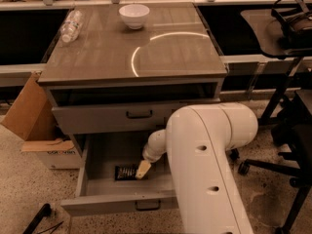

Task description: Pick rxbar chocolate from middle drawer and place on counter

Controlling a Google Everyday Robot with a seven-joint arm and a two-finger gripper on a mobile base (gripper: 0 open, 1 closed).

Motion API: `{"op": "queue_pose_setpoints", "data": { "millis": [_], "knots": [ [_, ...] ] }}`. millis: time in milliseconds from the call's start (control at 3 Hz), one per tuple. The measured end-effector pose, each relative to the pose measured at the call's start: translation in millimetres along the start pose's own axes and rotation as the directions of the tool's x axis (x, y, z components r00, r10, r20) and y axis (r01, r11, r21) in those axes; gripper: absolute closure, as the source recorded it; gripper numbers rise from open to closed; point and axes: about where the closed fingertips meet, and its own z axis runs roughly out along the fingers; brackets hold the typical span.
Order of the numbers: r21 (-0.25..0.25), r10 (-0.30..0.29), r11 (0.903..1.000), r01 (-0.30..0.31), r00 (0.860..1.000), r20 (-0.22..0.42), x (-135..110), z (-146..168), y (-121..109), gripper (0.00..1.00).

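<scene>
Glossy wood-grain counter is gleaming above the smooth pale gripper, sitting inside the matt grey metal middle drawer.

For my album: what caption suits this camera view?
White robot arm with its pincer at a black wrapped bar in the open drawer, below a counter holding a white bowl.
</scene>
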Motion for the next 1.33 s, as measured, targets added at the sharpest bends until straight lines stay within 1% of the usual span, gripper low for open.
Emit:
{"op": "queue_pose_setpoints", "data": {
  "millis": [333,667,1000,1333],
  "knots": [
    [0.000,0.000,1.0000,0.000,1.000,0.000,-1,-3,0,0.19],
    [0.000,0.000,1.0000,0.000,1.000,0.000,-4,-9,-1,0.00],
    [0.000,0.000,1.0000,0.000,1.000,0.000,-4,-9,-1,0.00],
    [0.019,-0.001,0.9998,0.000,1.000,0.009,-3,-20,2,0.00]
  ]
}}
